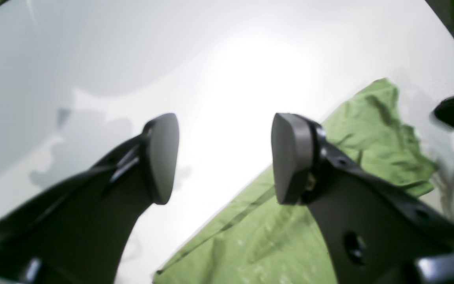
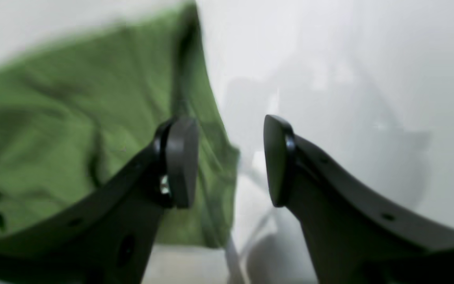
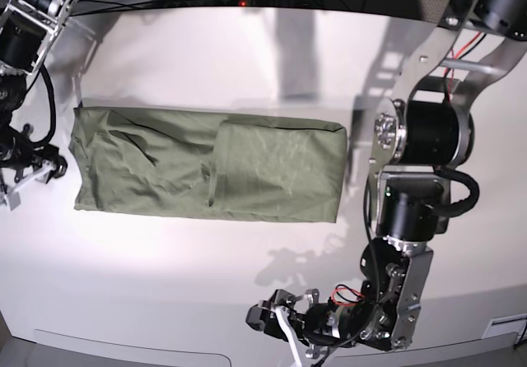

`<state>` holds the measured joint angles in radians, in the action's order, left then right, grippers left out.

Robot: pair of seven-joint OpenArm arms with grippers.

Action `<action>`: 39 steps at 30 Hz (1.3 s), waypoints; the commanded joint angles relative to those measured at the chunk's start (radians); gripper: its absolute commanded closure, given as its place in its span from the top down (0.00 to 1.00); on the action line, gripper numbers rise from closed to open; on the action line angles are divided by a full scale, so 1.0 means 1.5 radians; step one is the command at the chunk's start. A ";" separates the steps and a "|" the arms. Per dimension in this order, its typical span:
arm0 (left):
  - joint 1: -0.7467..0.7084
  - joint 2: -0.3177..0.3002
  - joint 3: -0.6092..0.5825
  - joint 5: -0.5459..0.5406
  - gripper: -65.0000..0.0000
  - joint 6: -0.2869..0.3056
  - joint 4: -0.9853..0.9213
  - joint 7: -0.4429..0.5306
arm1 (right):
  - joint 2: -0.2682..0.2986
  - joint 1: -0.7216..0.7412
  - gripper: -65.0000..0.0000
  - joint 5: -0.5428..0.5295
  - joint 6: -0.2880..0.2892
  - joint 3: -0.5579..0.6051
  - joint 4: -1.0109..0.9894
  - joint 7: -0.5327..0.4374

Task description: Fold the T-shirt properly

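Olive cotton lies as a long band across the white table [image 3: 247,285]: the T-shirt [image 3: 206,174] already has its sides turned in, a narrower panel lying over its 3 o'clock half. Both grippers stand clear of it, jaws apart and holding nothing. The left gripper [image 1: 225,157] hovers over bare table near the 6 o'clock edge; the right gripper [image 2: 231,161] sits just off the cloth's 9 o'clock end. The step in hand looks like the crosswise fold. To do it well, each gripper should probably pinch one corner of the same short end, catching all layers, lift only a little, carry it level toward the opposite end, and line the edges up before letting go
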<state>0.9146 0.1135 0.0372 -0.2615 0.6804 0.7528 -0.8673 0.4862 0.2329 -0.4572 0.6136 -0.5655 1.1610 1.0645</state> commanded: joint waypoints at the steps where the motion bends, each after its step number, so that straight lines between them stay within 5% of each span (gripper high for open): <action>1: 0.029 0.002 0.000 -0.013 0.54 0.000 0.012 0.015 | 0.020 0.017 0.40 -0.020 0.005 0.000 -0.005 -0.003; 8: 0.023 0.002 0.000 -0.013 0.54 0.001 0.012 0.016 | 0.023 0.018 0.40 -0.041 0.005 0.001 -0.022 -0.007; 14: 0.009 0.002 0.000 -0.012 0.54 0.001 0.012 0.018 | 0.021 0.018 0.73 -0.022 0.012 0.002 -0.022 -0.046; 23: 0.009 0.002 0.000 -0.012 0.54 0.001 0.012 0.016 | -0.018 0.021 0.73 -0.032 0.012 0.002 -0.075 -0.080; 29: 0.003 0.000 0.000 -0.044 0.54 0.000 0.012 -0.076 | -0.019 0.026 0.73 -0.049 0.012 0.002 -0.150 -0.096; 34: -0.041 -0.017 -0.013 -0.099 0.54 0.012 0.012 -0.091 | -0.030 0.026 0.72 -0.131 0.055 0.002 -0.184 -0.035; 39: -0.105 -0.083 -0.112 -0.109 0.54 0.012 0.014 -0.051 | -0.033 0.026 0.72 -0.202 0.056 0.002 -0.184 0.025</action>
<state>0.7094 -0.0135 -0.1379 -0.4011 0.6903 0.7536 -0.9623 0.4244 0.2626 -0.7731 0.7052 -0.5629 0.8825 1.0752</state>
